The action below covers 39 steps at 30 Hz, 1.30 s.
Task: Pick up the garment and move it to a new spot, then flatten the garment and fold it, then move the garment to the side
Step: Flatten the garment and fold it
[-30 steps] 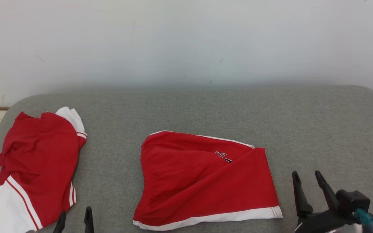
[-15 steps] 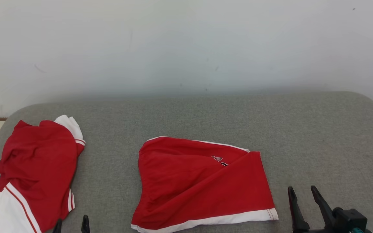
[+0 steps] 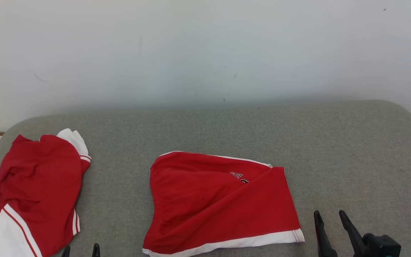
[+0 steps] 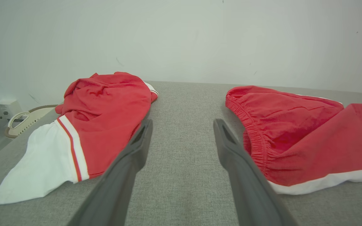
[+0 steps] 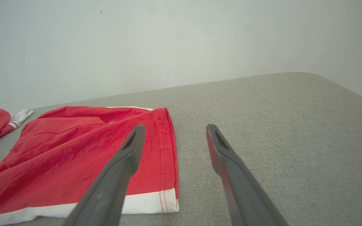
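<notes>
Folded garment (image 3: 219,207) lies on the surface (image 3: 351,150); left fingers (image 4: 135,150) and right fingers (image 5: 126,157) spread, empty. You likely face the move aside: pinch all layers.

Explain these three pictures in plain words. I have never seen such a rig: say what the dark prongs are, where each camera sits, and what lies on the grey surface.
This is a two-armed robot; the dark prongs are its grippers' fingers. The wide picture comes from a camera on its head, looking down at a grey fabric-covered surface. The other two come from cameras on its wrists, each looking along that arm's own fingers: the left gripper and the right gripper. Both stand open and hold nothing. On the surface lie a folded red garment with a white hem in the middle, and a crumpled red and white garment at the robot's left. The left gripper points between them; the right gripper is beside the folded one's right edge.
</notes>
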Motion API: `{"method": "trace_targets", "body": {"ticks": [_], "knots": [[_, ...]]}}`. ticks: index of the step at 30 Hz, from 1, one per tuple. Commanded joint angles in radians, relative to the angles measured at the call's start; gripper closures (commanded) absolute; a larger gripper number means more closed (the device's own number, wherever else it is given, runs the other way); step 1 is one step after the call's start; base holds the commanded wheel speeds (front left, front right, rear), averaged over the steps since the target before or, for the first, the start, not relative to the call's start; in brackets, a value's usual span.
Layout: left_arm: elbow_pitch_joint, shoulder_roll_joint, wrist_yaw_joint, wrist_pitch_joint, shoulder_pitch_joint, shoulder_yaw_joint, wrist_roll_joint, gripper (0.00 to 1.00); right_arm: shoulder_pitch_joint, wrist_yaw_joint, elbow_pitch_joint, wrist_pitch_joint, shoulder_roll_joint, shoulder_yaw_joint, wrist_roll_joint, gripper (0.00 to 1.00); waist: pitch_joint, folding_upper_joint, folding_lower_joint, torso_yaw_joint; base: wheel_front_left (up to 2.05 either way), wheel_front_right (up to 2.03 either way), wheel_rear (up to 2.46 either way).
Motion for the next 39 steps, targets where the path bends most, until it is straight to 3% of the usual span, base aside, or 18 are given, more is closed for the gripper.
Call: {"method": "trace_targets", "body": {"ticks": [1,26,39], "knots": [[0.006,0.006,-0.002,-0.008,0.007,0.0,0.007,0.0,0.003,0.0,0.001,0.001,0.002,0.002,-0.003,0.0,0.0,0.0,0.0,0.0,0.0,0.0,0.0],[0.023,0.006,-0.029,-0.008,-0.016,0.009,-0.012,0.0,-0.011,0.0,0.034,-0.003,0.007,-0.002,-0.008,0.0,0.012,0.0,0.0,-0.001,0.0,0.0,0.0],[0.152,-0.001,-0.101,-0.007,-0.056,-0.047,-0.073,0.0,-0.051,0.0,0.124,0.057,-0.028,0.1,0.048,0.0,0.028,0.0,0.0,0.003,0.0,0.0,0.0]]}}
